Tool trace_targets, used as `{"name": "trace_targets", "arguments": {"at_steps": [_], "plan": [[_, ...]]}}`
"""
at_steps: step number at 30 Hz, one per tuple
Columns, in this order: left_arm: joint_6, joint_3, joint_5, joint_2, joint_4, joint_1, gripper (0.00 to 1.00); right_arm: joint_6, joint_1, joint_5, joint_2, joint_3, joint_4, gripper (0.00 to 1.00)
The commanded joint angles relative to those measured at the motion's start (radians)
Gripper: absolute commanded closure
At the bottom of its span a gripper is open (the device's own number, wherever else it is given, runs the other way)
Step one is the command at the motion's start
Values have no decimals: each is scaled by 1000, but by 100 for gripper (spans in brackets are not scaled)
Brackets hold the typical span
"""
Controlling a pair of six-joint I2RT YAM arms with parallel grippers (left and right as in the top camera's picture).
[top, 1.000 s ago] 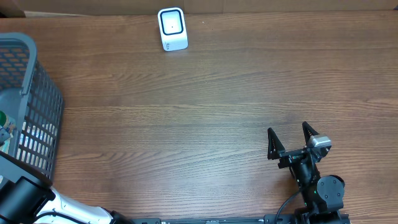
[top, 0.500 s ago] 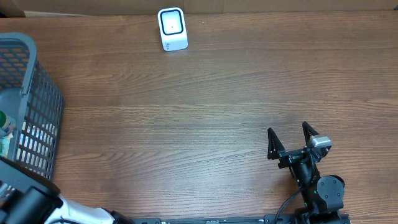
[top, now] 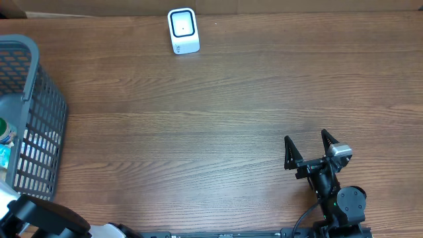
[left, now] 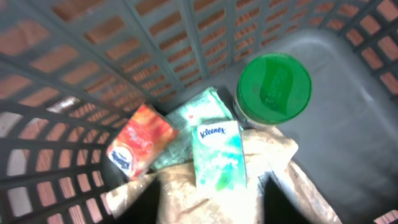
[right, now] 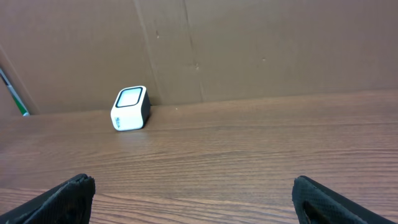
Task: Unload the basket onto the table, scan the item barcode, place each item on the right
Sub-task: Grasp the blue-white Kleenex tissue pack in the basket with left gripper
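**Left claw opening over the basket; right arm idle**

One grey mesh basket (top: 39, 86) is sitting at the left edge of the overhead frame, and one white scanner (top: 183, 30) is standing at the top, left of centre, on the wooden table (top: 198, 132). Two arms are showing.

The left wrist view is looking down into the basket. It is holding one green-lidded jar (left: 273, 87) at upper right and three soft packs. One is a Kleenex pack (left: 217, 155) at centre, one a paler green pack (left: 186, 118) partly under it, and one an orange-red pack (left: 140, 148) to their left. All are lying on crumpled beige material (left: 273, 149).

The left gripper (left: 211, 185) is showing as two blurred dark fingers at the bottom edge, spread apart and pinching nothing, with the Kleenex pack just above the gap.

The right gripper (top: 305, 137) is resting at lower right with its fingers spread wide and empty.

Compared with a second ago, the left arm is sitting lower in the overhead's bottom-left corner, uncovering more of the basket. The scanner and right arm are staying where they were.
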Motion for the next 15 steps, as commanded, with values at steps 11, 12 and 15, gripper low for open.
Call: {"name": "trace_targets", "arguments": {"at_steps": [11, 12, 15], "plan": [[-72, -8, 26, 241, -34, -2, 44, 3, -5, -5, -11, -11, 4, 0], [-77, -8, 26, 258, -36, -2, 44, 3, -5, -5, -11, -11, 3, 0], [-86, -8, 25, 319, -36, -2, 43, 3, -5, -5, -11, -11, 3, 0]]}}
